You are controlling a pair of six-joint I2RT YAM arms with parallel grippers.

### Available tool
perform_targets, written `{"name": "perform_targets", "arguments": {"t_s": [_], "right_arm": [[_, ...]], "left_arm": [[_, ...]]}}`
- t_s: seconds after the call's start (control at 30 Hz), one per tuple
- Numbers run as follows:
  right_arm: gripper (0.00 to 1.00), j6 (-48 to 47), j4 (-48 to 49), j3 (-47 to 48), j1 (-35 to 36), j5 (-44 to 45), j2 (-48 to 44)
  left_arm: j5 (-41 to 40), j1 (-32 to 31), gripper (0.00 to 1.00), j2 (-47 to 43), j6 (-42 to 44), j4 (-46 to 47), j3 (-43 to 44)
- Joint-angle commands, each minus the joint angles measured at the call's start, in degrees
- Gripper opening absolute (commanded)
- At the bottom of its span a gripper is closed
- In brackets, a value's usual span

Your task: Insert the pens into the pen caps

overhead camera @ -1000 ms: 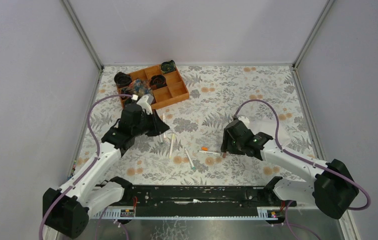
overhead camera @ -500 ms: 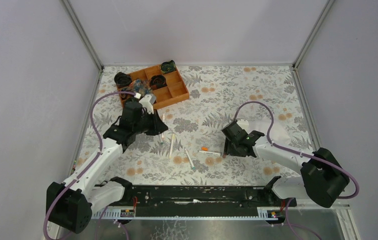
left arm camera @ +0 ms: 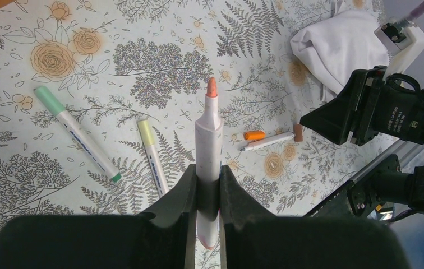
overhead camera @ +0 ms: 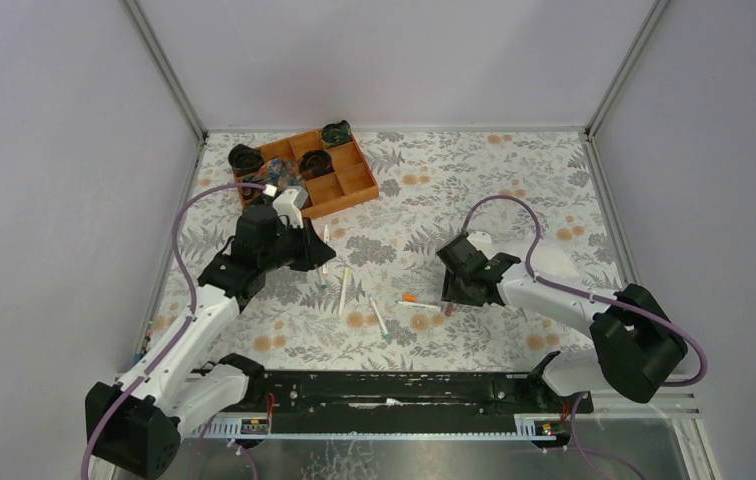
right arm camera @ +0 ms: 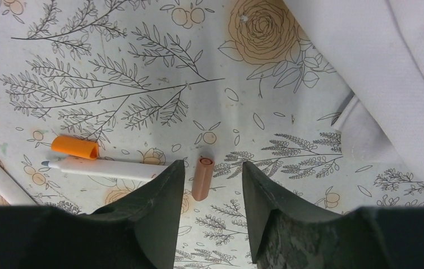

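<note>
My left gripper (left arm camera: 205, 179) is shut on a white pen (left arm camera: 208, 134) with a salmon tip, held above the mat; it also shows in the top view (overhead camera: 316, 255). My right gripper (right arm camera: 212, 165) is open, its fingers on either side of a brown cap (right arm camera: 202, 178) lying on the mat; it shows in the top view (overhead camera: 449, 293). An orange cap (right arm camera: 75, 147) and a thin uncapped pen (right arm camera: 103, 167) lie just left of the brown cap. A green-capped pen (left arm camera: 75, 131) and a yellow-capped pen (left arm camera: 152, 154) lie on the mat below the left gripper.
An orange compartment tray (overhead camera: 354, 185) with dark items stands at the back left. A crumpled white sheet (right arm camera: 378, 73) lies close to the right of my right gripper, also seen from above (overhead camera: 554, 255). A black rail (overhead camera: 384, 390) runs along the near edge.
The right arm has folded in toward the left, its gripper staying over the brown cap. The left gripper has shifted slightly with the pen still in it.
</note>
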Motion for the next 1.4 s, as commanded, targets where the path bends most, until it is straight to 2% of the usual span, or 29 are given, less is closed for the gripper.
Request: {"name": "perform_targets", "arguments": {"t_s": [0.0,0.17,0.47,0.73,0.87,1.2,1.37], "right_arm": [[0.49,2.0,-1.5,1.9,0.4,0.1,0.6],[0.45,2.2,-1.7,2.0,0.7,-0.3,2.4],[0.44,1.9,-1.1,3.1,1.7,-1.0,5.7],[0.36,3.4,-2.6,2.0,2.3,-0.1,6.4],[0.30,3.6,-1.6,1.0,2.3,-0.5,6.3],[0.01,0.9,-2.6,1.0,2.3,2.2,-1.1],[0.00,-1.3,-1.5,1.0,2.2,1.5,-7.0]], "left_arm": [[1.4,0.3,0.00,-1.5,0.3,1.6,-0.3],[1.3,0.3,0.00,-2.6,0.3,1.6,-0.5],[1.8,0.3,0.00,-2.9,0.1,1.6,-0.7],[1.2,0.3,0.00,-2.8,0.2,1.6,-0.7],[0.7,0.3,0.00,-2.6,0.2,1.4,-0.7],[-3.9,0.3,0.00,-3.3,0.2,1.1,-1.1],[-4.2,0.1,0.00,-3.3,-0.2,1.9,-1.8]]}}
